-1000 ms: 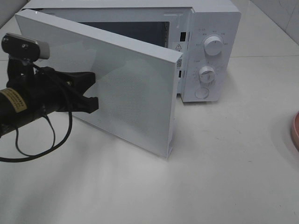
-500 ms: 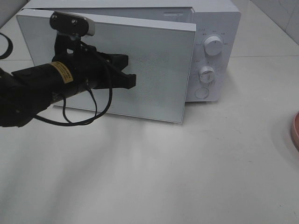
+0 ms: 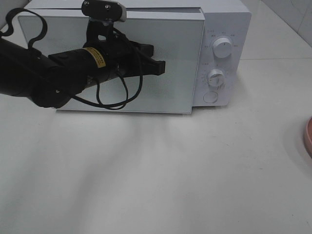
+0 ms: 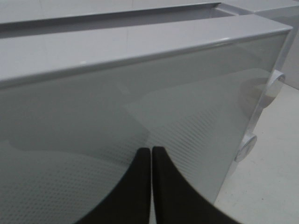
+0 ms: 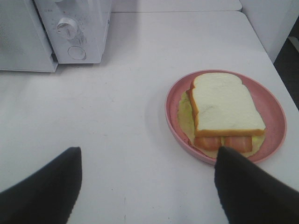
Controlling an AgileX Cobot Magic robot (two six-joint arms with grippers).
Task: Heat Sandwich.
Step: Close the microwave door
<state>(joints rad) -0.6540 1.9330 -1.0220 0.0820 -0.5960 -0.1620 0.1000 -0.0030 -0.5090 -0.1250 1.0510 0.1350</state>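
Note:
The white microwave (image 3: 222, 29) stands at the back, its door (image 3: 180, 68) swung almost flat against the body. My left gripper (image 3: 161, 67) is shut, with its fingertips pressed on the door front; the left wrist view shows the fingers (image 4: 140, 186) together against the door (image 4: 140, 93). The sandwich (image 5: 223, 109), white bread over pale yellow and orange layers, lies in the pink dish (image 5: 273, 105) on the table. My right gripper (image 5: 148, 154) is open and empty, just short of the dish. The right gripper is out of the exterior view.
Two dials (image 3: 223, 48) (image 3: 215, 77) and a round button (image 3: 210, 96) sit on the microwave's right panel. The pink dish's rim (image 3: 308, 136) shows at the right edge of the white table (image 3: 170, 185). A tiled wall corner (image 3: 292, 12) lies behind.
The left arm has swept right and back, pushing the microwave door from wide open to almost closed. The dish has not moved.

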